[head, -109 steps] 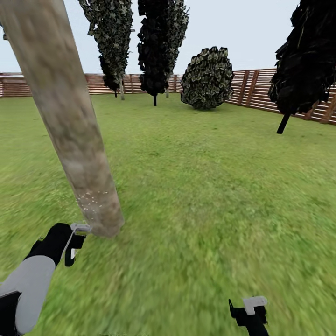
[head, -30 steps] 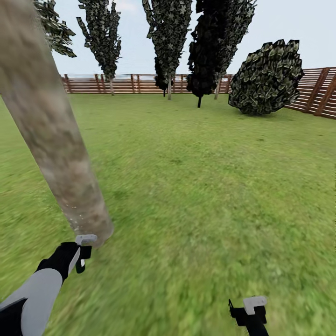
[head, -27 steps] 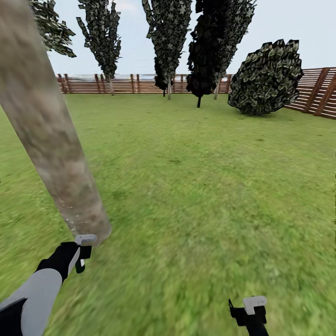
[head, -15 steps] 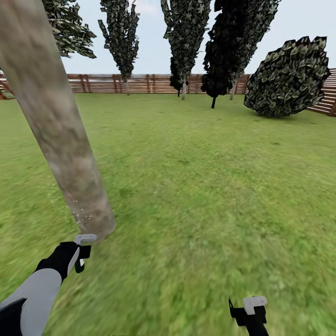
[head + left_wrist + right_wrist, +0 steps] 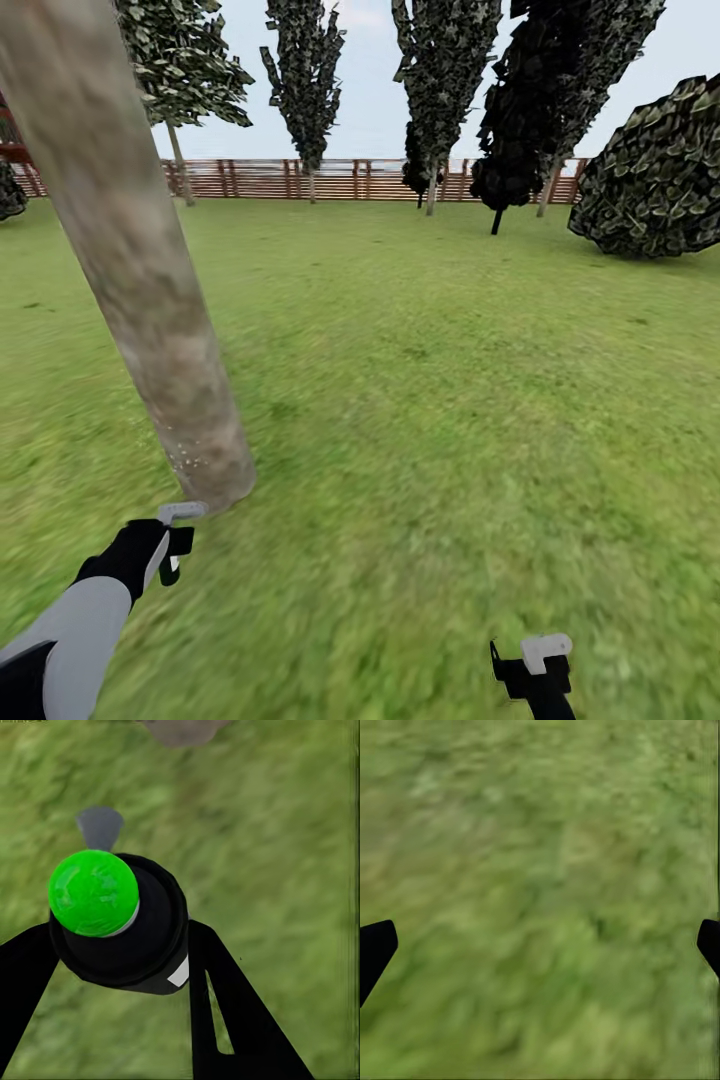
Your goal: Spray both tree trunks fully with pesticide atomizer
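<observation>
Grey-beige trunk, head view: tree trunk (image 5: 140, 260) leans across at ten o'clock, pesticide (image 5: 190, 458) specks dotting its base.
Left gripper, head view: left gripper (image 5: 172, 545) at seven o'clock, just below the trunk's foot.
Right gripper, head view: right gripper (image 5: 530, 672) at five o'clock over grass (image 5: 450, 420).
Fence, head view: fence (image 5: 340, 178) at twelve o'clock.
Left wrist: fingers (image 5: 225, 1012) clamp the black atomizer (image 5: 124, 922) with its green cap.
Right wrist: fingers (image 5: 375, 949) spread wide, nothing between them.

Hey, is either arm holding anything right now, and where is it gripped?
The left gripper holds the pesticide atomizer, jaws on either side of its black body below the green cap. The right gripper is open over grass, holding nothing.
</observation>
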